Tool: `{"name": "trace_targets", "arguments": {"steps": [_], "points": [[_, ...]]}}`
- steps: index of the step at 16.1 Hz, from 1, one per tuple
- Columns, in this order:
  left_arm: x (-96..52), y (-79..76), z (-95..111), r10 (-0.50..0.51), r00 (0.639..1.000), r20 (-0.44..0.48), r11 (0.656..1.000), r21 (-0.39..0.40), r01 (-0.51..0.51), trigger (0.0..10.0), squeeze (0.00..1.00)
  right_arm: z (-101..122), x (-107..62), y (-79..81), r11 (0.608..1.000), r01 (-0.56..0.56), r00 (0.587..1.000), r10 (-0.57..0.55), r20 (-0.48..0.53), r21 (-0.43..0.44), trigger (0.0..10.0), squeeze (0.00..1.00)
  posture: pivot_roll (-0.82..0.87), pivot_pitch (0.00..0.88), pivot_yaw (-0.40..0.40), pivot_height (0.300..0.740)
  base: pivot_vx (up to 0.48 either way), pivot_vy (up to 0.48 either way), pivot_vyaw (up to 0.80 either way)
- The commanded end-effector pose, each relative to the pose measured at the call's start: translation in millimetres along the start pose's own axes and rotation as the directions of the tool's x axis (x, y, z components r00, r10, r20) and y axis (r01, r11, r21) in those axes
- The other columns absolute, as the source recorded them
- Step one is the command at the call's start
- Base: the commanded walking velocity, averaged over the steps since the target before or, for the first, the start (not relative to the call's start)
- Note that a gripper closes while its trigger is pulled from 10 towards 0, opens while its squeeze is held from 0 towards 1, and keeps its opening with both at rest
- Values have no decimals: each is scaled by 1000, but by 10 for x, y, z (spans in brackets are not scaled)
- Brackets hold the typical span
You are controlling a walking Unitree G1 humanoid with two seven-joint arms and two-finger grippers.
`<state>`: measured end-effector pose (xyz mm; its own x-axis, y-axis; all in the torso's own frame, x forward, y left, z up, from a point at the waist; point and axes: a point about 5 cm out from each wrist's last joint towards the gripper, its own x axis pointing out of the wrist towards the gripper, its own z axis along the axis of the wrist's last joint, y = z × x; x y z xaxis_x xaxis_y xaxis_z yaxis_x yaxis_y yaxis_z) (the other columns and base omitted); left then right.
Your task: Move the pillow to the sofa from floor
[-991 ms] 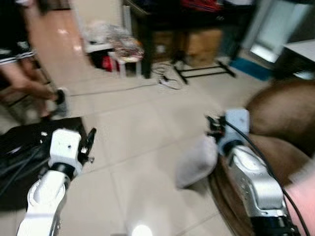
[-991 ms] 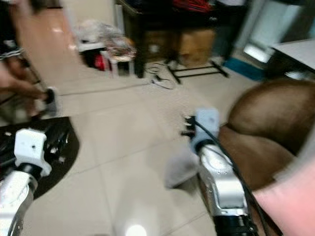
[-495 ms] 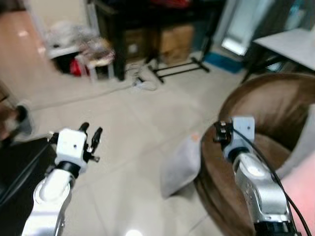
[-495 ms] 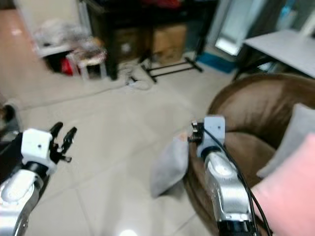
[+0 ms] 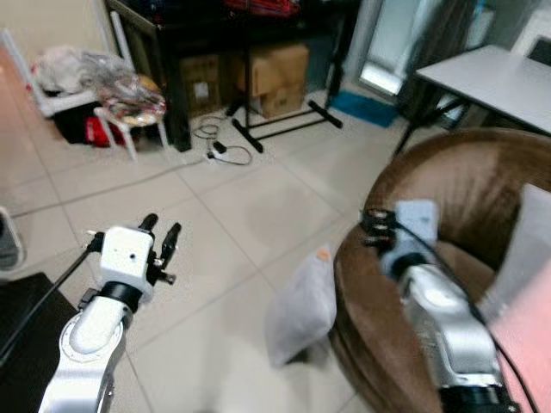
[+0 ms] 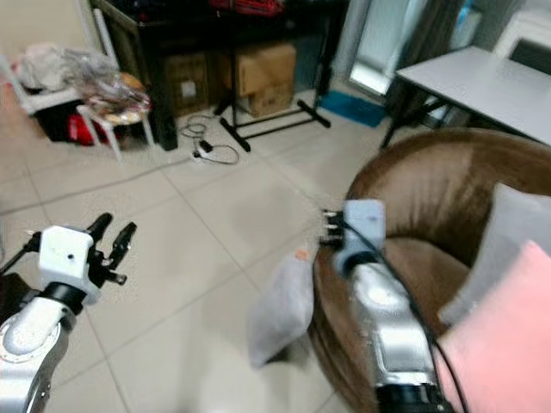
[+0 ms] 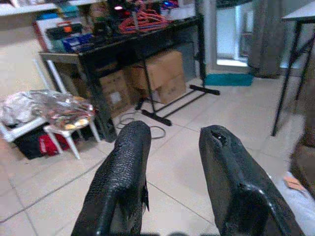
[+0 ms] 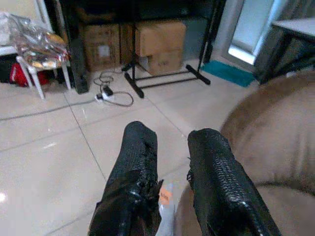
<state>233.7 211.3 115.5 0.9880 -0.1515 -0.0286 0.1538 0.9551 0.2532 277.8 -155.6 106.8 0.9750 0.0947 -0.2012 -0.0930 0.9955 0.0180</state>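
Observation:
A pale grey pillow (image 5: 301,305) with a small orange tag stands on the tiled floor and leans against the front of the brown round sofa (image 5: 469,185). My right gripper (image 5: 372,229) hovers over the sofa's front edge, just above and right of the pillow, with its fingers a little apart and nothing between them. In the right wrist view the fingers (image 8: 140,147) point past the sofa's rim, and the pillow's tagged corner (image 8: 165,212) peeks out between them. Well left of the pillow, my left gripper (image 5: 161,234) is raised over the floor, open and empty.
A grey cushion (image 6: 495,249) and a pink cushion (image 6: 499,344) lie on the sofa seat. A black table (image 5: 232,34) with cardboard boxes under it, a white stool (image 5: 129,107) and floor cables (image 5: 219,151) are at the back. A white table (image 5: 499,82) stands behind the sofa.
The camera has swung to the right, bringing more of the sofa and white table into view, and the person's legs have left the picture. Both arms keep much the same pose.

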Motion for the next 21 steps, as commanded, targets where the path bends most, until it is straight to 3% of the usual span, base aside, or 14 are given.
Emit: {"name": "trace_targets", "arguments": {"steps": [1, 14, 21], "points": [[-15, 54, 5, 13, 1000, 0, 1000, 12, -13, 10000, 0, 58, 22, 94, 999, -32, 999, 32, 27, 2, 10000, 0, 35, 0, -62, 740, 349, 0, 0], [29, 45, 6, -4, 1000, -6, 1000, 6, 4, 10000, 0, 44, 31, 83, 999, -31, 999, 31, 11, -6, 10000, 0, 17, 0, -61, 740, 314, 0, 0], [102, 9, -10, -6, 1000, -17, 1000, 4, 6, 10000, 0, 79, 37, 85, 999, -34, 999, 34, 27, 0, 10000, 0, 7, 0, -60, 675, 0, 0, 0]]}}
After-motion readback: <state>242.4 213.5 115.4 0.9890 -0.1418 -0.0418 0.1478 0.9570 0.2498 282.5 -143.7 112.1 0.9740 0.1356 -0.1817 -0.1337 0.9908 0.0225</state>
